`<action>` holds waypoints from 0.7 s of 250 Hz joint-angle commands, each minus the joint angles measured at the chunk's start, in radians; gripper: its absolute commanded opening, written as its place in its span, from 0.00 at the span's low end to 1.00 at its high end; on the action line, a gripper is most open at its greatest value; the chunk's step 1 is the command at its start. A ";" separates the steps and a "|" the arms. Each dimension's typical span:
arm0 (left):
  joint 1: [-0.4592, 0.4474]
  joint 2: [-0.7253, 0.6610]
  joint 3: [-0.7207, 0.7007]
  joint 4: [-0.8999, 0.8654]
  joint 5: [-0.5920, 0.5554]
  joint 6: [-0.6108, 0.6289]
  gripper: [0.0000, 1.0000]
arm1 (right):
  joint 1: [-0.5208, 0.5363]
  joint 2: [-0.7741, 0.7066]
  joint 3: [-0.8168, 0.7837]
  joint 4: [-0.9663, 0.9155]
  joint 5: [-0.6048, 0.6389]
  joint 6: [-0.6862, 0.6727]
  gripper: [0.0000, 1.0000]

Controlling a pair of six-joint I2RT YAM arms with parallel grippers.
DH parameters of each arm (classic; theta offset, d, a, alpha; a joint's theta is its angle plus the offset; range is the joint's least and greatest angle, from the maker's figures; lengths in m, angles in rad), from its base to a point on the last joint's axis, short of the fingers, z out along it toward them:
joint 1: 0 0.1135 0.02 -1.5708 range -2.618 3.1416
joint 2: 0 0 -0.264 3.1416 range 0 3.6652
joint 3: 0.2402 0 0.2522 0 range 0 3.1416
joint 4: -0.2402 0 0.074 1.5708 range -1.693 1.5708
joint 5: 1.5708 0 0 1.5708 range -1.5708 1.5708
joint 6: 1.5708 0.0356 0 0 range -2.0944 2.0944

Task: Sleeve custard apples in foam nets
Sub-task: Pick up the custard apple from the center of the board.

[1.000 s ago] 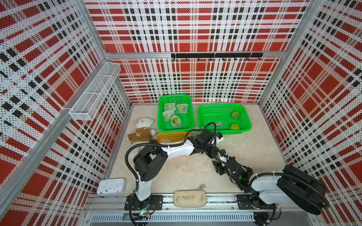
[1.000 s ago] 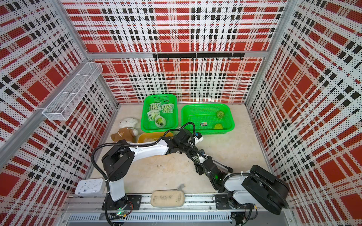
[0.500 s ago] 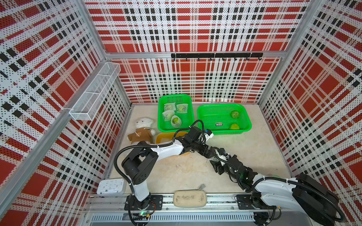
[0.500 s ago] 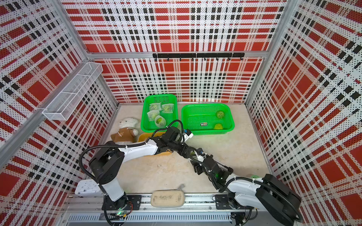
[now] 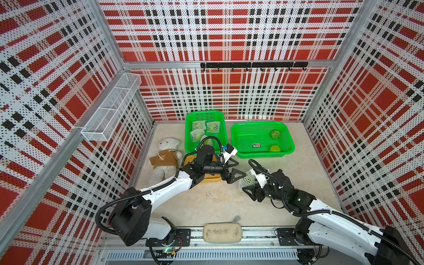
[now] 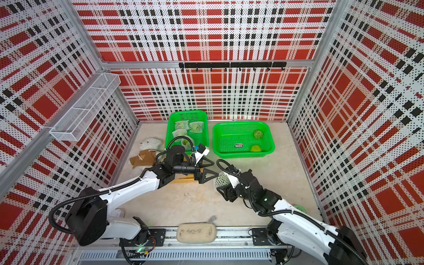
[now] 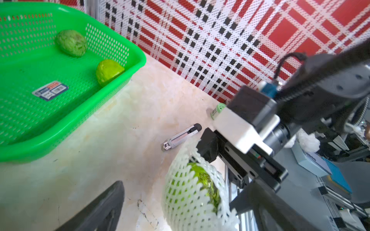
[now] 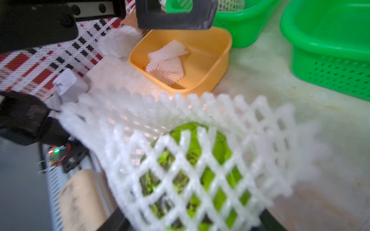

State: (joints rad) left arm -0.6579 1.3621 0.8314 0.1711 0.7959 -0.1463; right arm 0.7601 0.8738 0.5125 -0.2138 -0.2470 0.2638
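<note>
- Your right gripper (image 5: 249, 184) is clamped on a custard apple (image 7: 202, 176) sleeved in a foam net (image 8: 200, 160).
- Your left gripper (image 5: 235, 169) stands with jaws wide apart, just beside it.
- Farther back, two bare custard apples (image 5: 274, 134) lie in the green basket (image 5: 261, 125).

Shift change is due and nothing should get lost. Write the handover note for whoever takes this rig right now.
Right tool: shut on a netted custard apple, mid-table.
Left tool: open, empty, close beside that fruit.
Done: four sleeved apples lie in the narrow green basket.
Left: the held one probably goes there next. Two bare custard apples wait in the wide green basket, and a spare foam net lies in the yellow tray.
</note>
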 commanded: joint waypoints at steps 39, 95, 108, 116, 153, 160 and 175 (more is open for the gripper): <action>-0.054 -0.125 -0.031 0.026 0.146 0.133 0.99 | -0.093 -0.002 0.192 -0.350 -0.391 0.025 0.39; -0.106 -0.119 -0.007 -0.025 0.180 0.166 0.99 | -0.178 0.053 0.267 -0.370 -0.625 0.076 0.40; -0.113 -0.106 0.006 -0.052 0.181 0.183 1.00 | -0.184 0.064 0.289 -0.381 -0.655 0.073 0.40; -0.118 -0.100 0.010 -0.064 0.182 0.192 1.00 | -0.188 0.073 0.304 -0.399 -0.668 0.065 0.40; -0.138 -0.090 0.032 -0.101 0.209 0.209 0.91 | -0.224 0.109 0.361 -0.473 -0.699 0.047 0.40; -0.142 -0.090 0.034 -0.114 0.210 0.215 0.88 | -0.244 0.111 0.363 -0.471 -0.715 0.060 0.40; -0.151 -0.100 0.030 -0.125 0.206 0.221 0.82 | -0.294 0.111 0.360 -0.450 -0.756 0.094 0.39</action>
State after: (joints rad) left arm -0.7849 1.2690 0.8288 0.1001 0.9607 0.0383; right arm 0.5377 0.9787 0.8421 -0.6716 -0.9085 0.3336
